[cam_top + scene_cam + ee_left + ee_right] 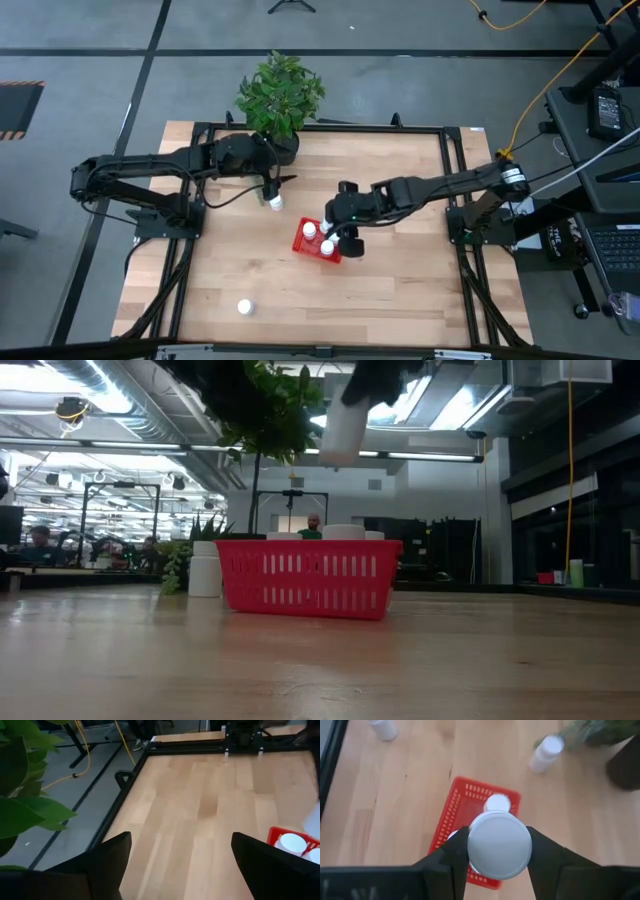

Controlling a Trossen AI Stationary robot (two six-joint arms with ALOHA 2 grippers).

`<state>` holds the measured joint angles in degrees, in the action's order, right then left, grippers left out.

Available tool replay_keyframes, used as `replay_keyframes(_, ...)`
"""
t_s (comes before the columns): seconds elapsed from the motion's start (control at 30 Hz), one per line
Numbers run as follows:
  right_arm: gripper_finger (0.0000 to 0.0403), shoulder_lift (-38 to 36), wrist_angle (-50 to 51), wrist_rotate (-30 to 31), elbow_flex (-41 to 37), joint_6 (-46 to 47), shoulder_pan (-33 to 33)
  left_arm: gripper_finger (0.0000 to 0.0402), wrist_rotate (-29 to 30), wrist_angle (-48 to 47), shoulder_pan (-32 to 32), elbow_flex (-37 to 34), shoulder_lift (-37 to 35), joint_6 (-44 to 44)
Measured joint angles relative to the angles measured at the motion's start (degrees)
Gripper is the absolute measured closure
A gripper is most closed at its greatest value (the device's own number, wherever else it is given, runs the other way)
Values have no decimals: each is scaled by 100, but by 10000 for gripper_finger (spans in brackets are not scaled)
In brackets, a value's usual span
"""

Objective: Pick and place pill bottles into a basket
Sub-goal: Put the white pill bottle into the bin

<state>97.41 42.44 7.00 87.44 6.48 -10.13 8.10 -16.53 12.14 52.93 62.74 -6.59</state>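
The red mesh basket (316, 241) stands mid-table with three white pill bottles (309, 229) inside, their caps showing over its rim (343, 532). My right gripper (341, 228) hangs over the basket, shut on another pill bottle (499, 845), which is high above the basket in the low view (345, 425). One bottle (275, 202) stands upright on the table to the left of the basket (205, 568), right by my left gripper (272, 188). That gripper is open with nothing between its fingers (181, 840). Another bottle (245, 307) sits near the front edge. My right gripper pinches the pill bottle by its round side wall (470, 847) between its two fingers, one on each side. The fingers slant down from the table's right. The bottle is lifted clear, tilted, directly over the basket, with one round end facing the wrist camera.
A potted plant (280, 95) in a black pot (287, 150) stands at the table's far edge, just behind my left gripper. A black frame (455, 180) rims the table. Bare wood lies to the front and left of the basket.
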Motion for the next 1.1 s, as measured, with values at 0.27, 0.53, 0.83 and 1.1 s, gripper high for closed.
replay_keyframes(0.27, 252, 0, -910, -383, -749, 101, 170, 64, 0, 2, -24, 0, 2, 155)
replay_keyframes(0.53, 252, 132, -1343, -584, -921, 64, 400, 64, -2, 58, -52, 0, 4, 185)
replay_keyframes(0.83, 252, 592, -1360, -880, -923, -29, 430, 64, -2, 177, -52, 2, 9, 193)
replay_keyframes(1.1, 252, 772, -1382, -866, -919, -87, 520, 64, -17, 184, -52, 2, 9, 238)
